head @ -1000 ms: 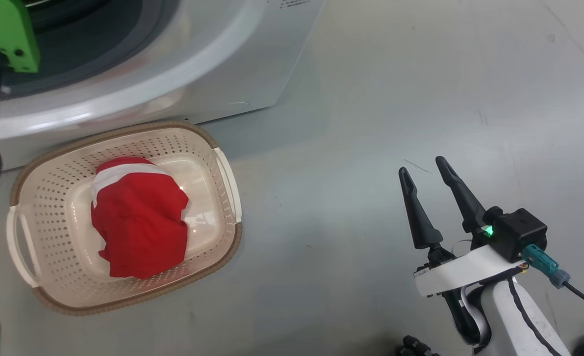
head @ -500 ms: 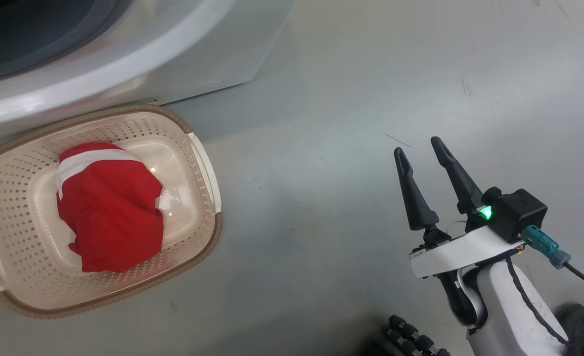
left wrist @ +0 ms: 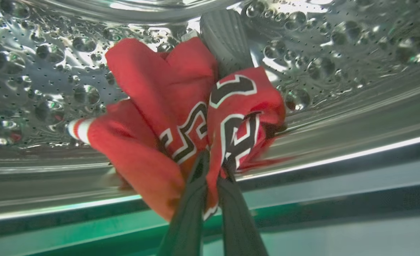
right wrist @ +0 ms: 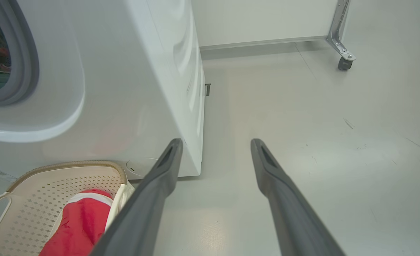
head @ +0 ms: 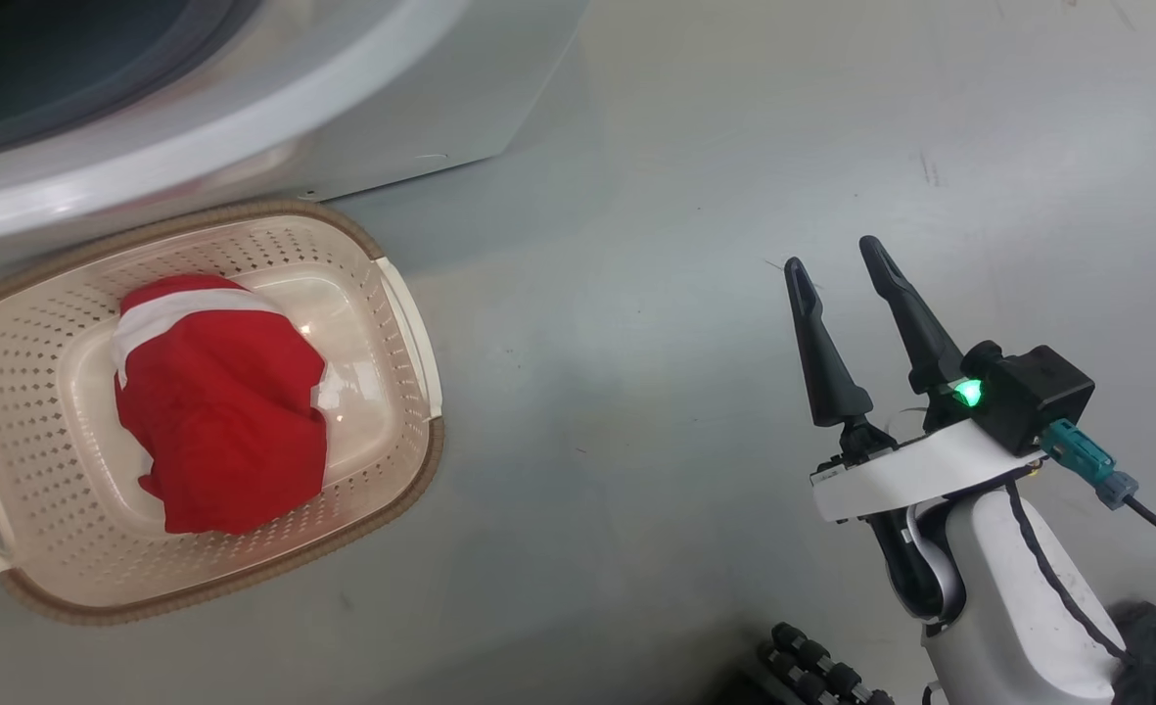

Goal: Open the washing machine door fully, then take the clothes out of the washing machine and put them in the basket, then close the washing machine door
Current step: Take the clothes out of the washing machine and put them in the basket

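Left gripper [left wrist: 215, 161] clamped on the red jersey [left wrist: 167, 106] inside the drum [left wrist: 35, 89], folds hiding its tips, lettering unreadable. Right gripper [head: 832, 255] spread, empty, over the floor [head: 636, 196]. Second red garment [head: 225, 421] sits in the basket [head: 387, 441].

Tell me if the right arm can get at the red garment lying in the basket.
Probably yes: the right end effector is open, the red garment lies uncovered in the open-topped basket, and only floor separates them.

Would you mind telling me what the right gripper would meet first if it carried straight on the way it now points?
Probably the bare floor, just past the corner of the washing machine; the right gripper, open, points at nothing nearer, though depth is unclear.
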